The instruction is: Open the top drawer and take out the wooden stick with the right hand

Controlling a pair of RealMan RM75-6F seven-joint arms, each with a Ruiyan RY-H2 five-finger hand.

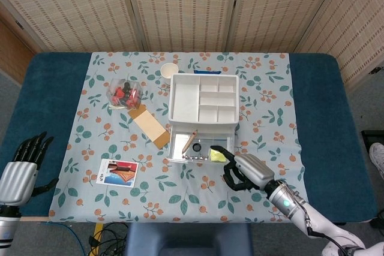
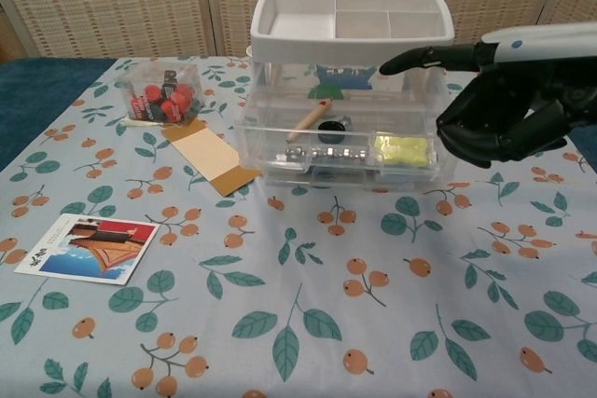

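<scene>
Reaching in for the stick next — drawer's already out.

Top drawer [image 2: 331,151] of the white organizer [image 1: 203,99] is pulled open toward the robot, and the wooden stick [image 2: 309,120] lies tilted in its left half, one end toward the back, beside a small dark round thing [image 2: 328,126] and a metal chain [image 2: 326,152]. Right hand [image 2: 508,100] hangs just right of the drawer holding nothing, one finger stuck out straight and the rest curled in. Left hand [image 1: 23,161] sits well off at the table [image 1: 327,106] edge, fingers spread, empty. I'd guess the stick is light, stiff and a bit smooth — probably best pinched near the middle so it doesn't pivot. Hard to tell whether its lower end touches the chain, and the yellow item [image 2: 401,148] stays unclear.
</scene>
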